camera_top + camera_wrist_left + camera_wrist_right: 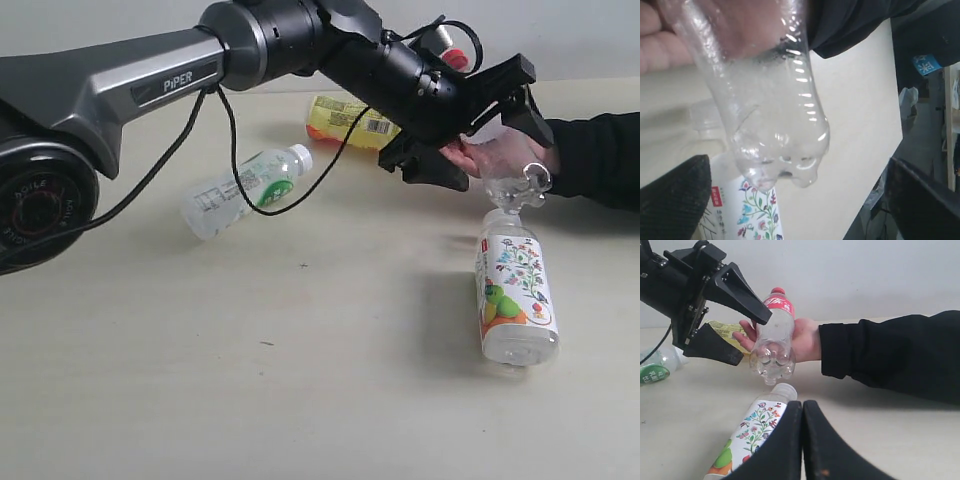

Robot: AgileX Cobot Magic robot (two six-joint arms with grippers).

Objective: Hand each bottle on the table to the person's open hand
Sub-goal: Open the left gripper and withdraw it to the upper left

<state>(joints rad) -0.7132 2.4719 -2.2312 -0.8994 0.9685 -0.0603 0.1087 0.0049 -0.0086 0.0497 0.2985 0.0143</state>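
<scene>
The clear bottle with red label and red cap (776, 332) rests in the person's open hand (805, 340), its base (518, 188) pointing down. My left gripper (505, 160) stands open around it, and its fingers (675, 200) are wide apart and off the bottle (770, 115). The white fruit-picture bottle (515, 295) lies on the table (300, 400) just below the hand. The white-green label bottle (245, 190) and the yellow bottle (350, 120) lie further left. My right gripper (802, 412) is shut and empty, held well above the table.
The person's black-sleeved forearm (600, 155) stretches in from the right edge. My left arm (150, 80) and its black cable (235, 160) span the upper left above the white-green bottle. The table's far edge and a dark drop show in the left wrist view (920, 150).
</scene>
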